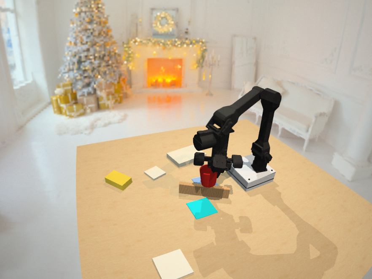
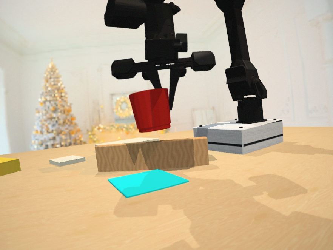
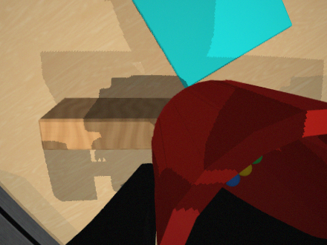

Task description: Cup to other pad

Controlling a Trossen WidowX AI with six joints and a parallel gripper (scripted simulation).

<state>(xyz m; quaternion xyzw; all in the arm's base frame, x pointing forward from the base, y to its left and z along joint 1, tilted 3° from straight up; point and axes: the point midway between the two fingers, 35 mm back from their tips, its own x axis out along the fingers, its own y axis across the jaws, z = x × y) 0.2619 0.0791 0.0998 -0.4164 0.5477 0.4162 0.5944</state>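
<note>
Hanging above the wooden barrier [image 1: 204, 190] [image 2: 151, 154] [image 3: 98, 130], the red cup [image 1: 208, 176] [image 2: 151, 110] [image 3: 193, 126] has air between its base and the barrier's top edge, the cyan pad [image 1: 201, 207] [image 2: 148, 182] [image 3: 186, 33] lying just beyond. The gripper [image 1: 218, 175] [image 2: 166, 99] is nearly closed, clamped on the cup's wall. The cup's long axis leans slightly, mouth upward.

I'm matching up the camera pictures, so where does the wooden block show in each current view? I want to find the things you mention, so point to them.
Top: right of center, below the red cup [image 1: 208, 177] [image 2: 151, 110] [image 3: 193, 126].
Exterior: center, behind the cyan pad.
Wrist: left of center, partly hidden by the cup.
Shared landmark: the cyan pad [image 1: 201, 208] [image 2: 148, 182] [image 3: 186, 33].
</note>
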